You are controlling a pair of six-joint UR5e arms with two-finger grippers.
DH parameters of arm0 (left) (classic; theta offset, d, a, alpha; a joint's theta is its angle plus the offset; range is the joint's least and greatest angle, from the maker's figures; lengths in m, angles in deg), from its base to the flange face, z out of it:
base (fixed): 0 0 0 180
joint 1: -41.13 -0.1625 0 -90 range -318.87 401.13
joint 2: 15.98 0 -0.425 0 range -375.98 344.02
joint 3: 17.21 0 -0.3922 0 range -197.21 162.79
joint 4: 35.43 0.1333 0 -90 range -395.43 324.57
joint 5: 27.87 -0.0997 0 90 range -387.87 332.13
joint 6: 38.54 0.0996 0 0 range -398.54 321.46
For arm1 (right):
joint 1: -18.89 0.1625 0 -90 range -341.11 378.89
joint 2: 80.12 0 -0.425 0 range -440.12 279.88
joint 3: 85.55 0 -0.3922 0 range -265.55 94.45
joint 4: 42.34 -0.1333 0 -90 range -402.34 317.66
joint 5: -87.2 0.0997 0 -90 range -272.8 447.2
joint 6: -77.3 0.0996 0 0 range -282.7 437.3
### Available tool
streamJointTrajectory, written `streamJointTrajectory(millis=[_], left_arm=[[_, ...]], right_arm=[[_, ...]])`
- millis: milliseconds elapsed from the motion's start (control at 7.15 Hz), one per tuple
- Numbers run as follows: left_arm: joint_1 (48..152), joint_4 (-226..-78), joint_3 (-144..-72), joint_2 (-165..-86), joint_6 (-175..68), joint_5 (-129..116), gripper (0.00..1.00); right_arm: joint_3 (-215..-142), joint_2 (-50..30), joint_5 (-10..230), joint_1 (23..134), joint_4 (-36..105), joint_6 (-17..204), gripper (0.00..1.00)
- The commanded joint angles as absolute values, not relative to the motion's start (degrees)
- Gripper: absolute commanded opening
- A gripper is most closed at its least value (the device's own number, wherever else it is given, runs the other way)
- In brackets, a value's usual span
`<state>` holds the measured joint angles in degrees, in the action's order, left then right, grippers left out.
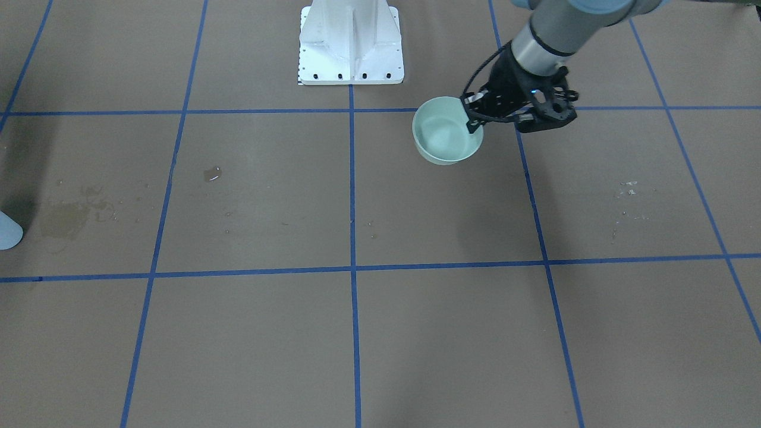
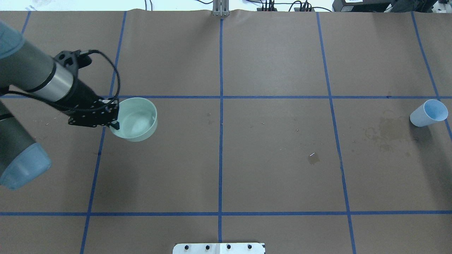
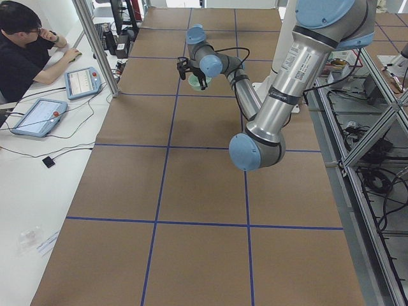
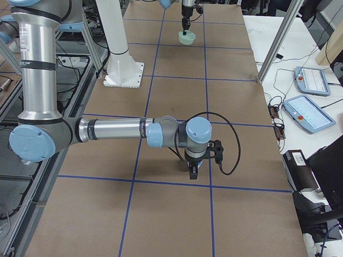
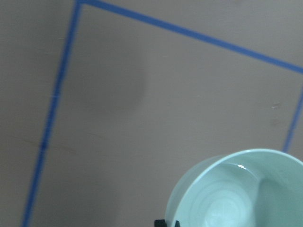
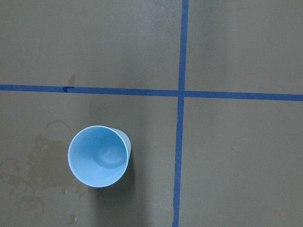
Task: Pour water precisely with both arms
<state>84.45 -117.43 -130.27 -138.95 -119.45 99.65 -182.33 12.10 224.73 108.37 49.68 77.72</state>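
On bowl point(image 2: 138, 121) rim, left hand point(image 2: 114, 122) clamped

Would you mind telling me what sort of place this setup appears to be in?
Most likely a robotics lab workcell: a paper-covered table gridded with blue tape, the left tool pinching a green bowl, and an operator beside teach pendants.

The grey-and-silver left arm point(image 2: 39, 79) with light blue joint caps reaches in from the left, its black left gripper point(image 2: 116, 124) pinching the rim of a pale green round bowl point(image 2: 136, 120) that looks empty, while the matching right arm point(image 4: 112, 130) points its right gripper point(image 4: 193, 172) downward on the right side.
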Motion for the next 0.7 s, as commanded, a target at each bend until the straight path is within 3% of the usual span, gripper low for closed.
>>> streamJointTrajectory(millis=[0,419,559], left_arm=[[77.5,-118.6,-119.4,-150.9,-128.2,91.3,0.0],[74.0,-137.8,-103.7,-151.5,-133.1,83.7,0.0],[73.9,-139.0,-101.8,-151.4,-133.0,83.3,0.0]], right_arm=[[-182.2,12.0,224.7,108.4,49.7,77.7,0.99],[-182.6,12.0,224.7,108.4,49.7,77.7,0.99],[-182.7,12.0,224.7,108.4,49.7,77.7,0.99]])
